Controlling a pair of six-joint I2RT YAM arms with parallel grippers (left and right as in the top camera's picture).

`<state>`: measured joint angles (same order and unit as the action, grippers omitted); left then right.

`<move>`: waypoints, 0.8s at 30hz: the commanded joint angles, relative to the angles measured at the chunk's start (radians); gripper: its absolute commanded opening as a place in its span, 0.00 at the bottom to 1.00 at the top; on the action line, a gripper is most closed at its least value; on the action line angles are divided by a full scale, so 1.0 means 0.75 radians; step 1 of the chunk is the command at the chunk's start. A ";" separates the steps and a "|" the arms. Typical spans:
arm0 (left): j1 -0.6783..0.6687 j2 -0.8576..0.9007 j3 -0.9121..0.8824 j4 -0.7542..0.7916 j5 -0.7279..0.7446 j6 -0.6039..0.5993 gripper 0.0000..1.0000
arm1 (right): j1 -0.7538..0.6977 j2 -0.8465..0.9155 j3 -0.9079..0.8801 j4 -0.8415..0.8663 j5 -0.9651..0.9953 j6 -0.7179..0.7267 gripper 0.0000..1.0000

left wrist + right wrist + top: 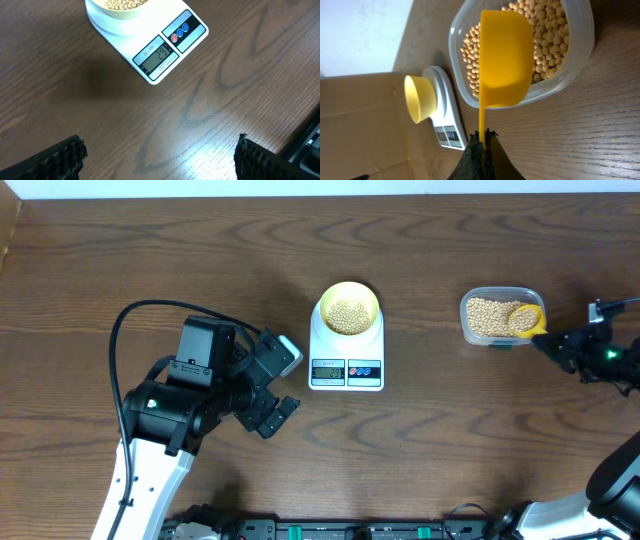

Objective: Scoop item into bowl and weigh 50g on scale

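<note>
The pale-yellow bowl (pixel 349 286) stands on the white scale (pixel 346 352) at the table's middle, with tan beans (pixel 348 316) inside it. In the left wrist view the scale (pixel 150 35) shows 29, and the bowl (pixel 117 12) is cut off by the top edge. My left gripper (pixel 285 385) hovers open and empty to the left of the scale, its fingers (pixel 65 155) wide apart. My right gripper (pixel 482 137) is shut on the handle of a bright yellow scoop (pixel 505 60). The scoop's cup lies over the beans (pixel 545 35) in the clear tub (pixel 575 65).
The tub (pixel 497 316) sits at the right of the table, about a scale's width from the scale. A black cable (pixel 130 330) loops over the left arm. Black hardware (pixel 330 530) lines the front edge. The table's far edge runs along the top of the overhead view.
</note>
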<state>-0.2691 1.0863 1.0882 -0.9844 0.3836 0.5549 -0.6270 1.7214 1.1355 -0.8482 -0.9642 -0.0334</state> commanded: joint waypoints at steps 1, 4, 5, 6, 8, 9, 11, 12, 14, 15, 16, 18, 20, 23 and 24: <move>0.006 -0.004 0.012 -0.003 0.012 0.013 0.97 | -0.026 0.004 -0.008 -0.002 -0.157 -0.007 0.01; 0.006 -0.004 0.012 -0.003 0.012 0.013 0.97 | -0.027 0.004 -0.008 -0.002 -0.214 -0.007 0.01; 0.006 -0.004 0.012 -0.003 0.012 0.013 0.97 | -0.027 0.004 -0.008 -0.002 -0.227 -0.007 0.01; 0.006 -0.004 0.012 -0.003 0.012 0.013 0.97 | -0.027 0.004 -0.008 -0.002 -0.229 -0.007 0.01; 0.006 -0.004 0.012 -0.003 0.012 0.013 0.97 | -0.026 0.004 -0.008 -0.002 -0.230 -0.006 0.01; 0.006 -0.004 0.012 -0.003 0.012 0.013 0.97 | -0.025 0.004 -0.008 -0.002 -0.232 -0.006 0.01; 0.006 -0.004 0.012 -0.003 0.012 0.013 0.97 | -0.016 0.004 -0.008 0.000 -0.246 -0.006 0.01; 0.006 -0.004 0.012 -0.003 0.012 0.013 0.97 | -0.010 0.004 -0.008 0.001 -0.256 -0.007 0.01; 0.006 -0.004 0.012 -0.003 0.012 0.013 0.97 | 0.013 0.004 -0.008 0.001 -0.278 -0.006 0.01; 0.006 -0.004 0.012 -0.003 0.012 0.013 0.97 | 0.022 0.004 -0.008 0.001 -0.292 -0.006 0.01; 0.006 -0.004 0.012 -0.003 0.012 0.013 0.97 | 0.038 0.004 -0.008 0.002 -0.302 -0.005 0.01; 0.006 -0.004 0.012 -0.003 0.012 0.013 0.97 | 0.064 0.004 -0.008 0.007 -0.300 0.005 0.01; 0.006 -0.004 0.012 -0.003 0.012 0.013 0.97 | 0.108 0.004 -0.008 0.026 -0.300 0.032 0.01; 0.006 -0.004 0.012 -0.003 0.012 0.013 0.97 | 0.187 0.004 -0.008 0.091 -0.300 0.120 0.01; 0.006 -0.004 0.012 -0.003 0.012 0.013 0.97 | 0.210 0.004 -0.008 0.112 -0.300 0.145 0.01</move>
<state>-0.2691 1.0863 1.0882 -0.9844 0.3836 0.5549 -0.5243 1.7214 1.1336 -0.7967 -1.1431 0.0021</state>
